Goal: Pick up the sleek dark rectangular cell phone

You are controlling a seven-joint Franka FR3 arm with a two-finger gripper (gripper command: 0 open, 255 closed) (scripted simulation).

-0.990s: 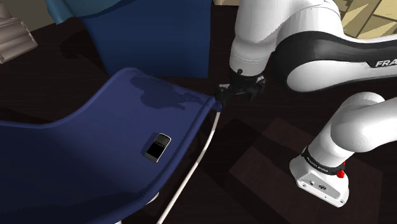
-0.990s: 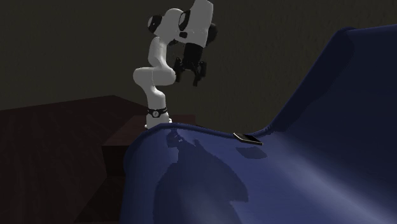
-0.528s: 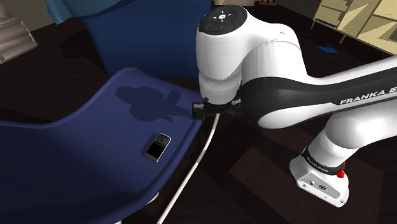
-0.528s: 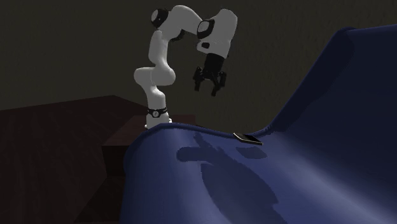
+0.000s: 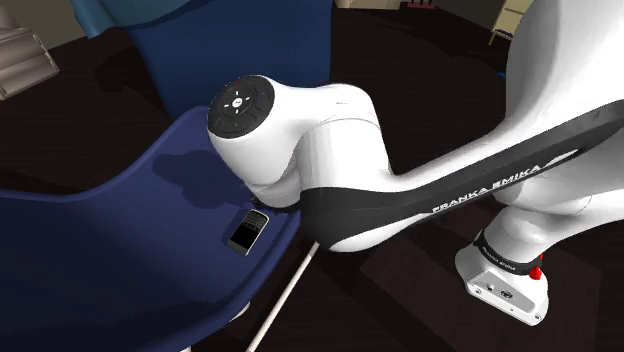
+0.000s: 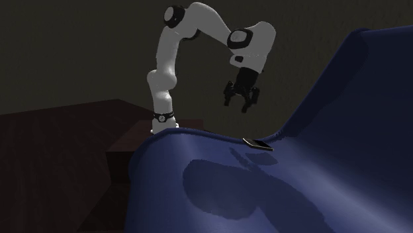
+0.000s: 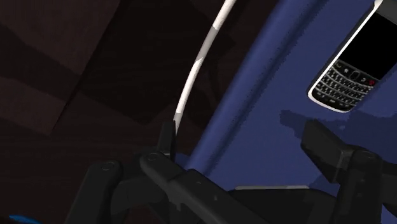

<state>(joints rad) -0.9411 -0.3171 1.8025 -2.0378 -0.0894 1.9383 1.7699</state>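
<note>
Keypad up, the phone [image 7: 355, 58] lies on a blue seat [image 5: 120, 235]. The fingers [image 7: 327, 149] hang spread above it.

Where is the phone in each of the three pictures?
Shoulder view: the phone lies on the blue seat, just below the arm's big white joint.
Second exterior view: the phone is right of the middle, flat on the seat, below the gripper.
Wrist view: the phone lies ahead of the gripper, keypad showing.
Shared landmark: the blue seat under it.
</note>
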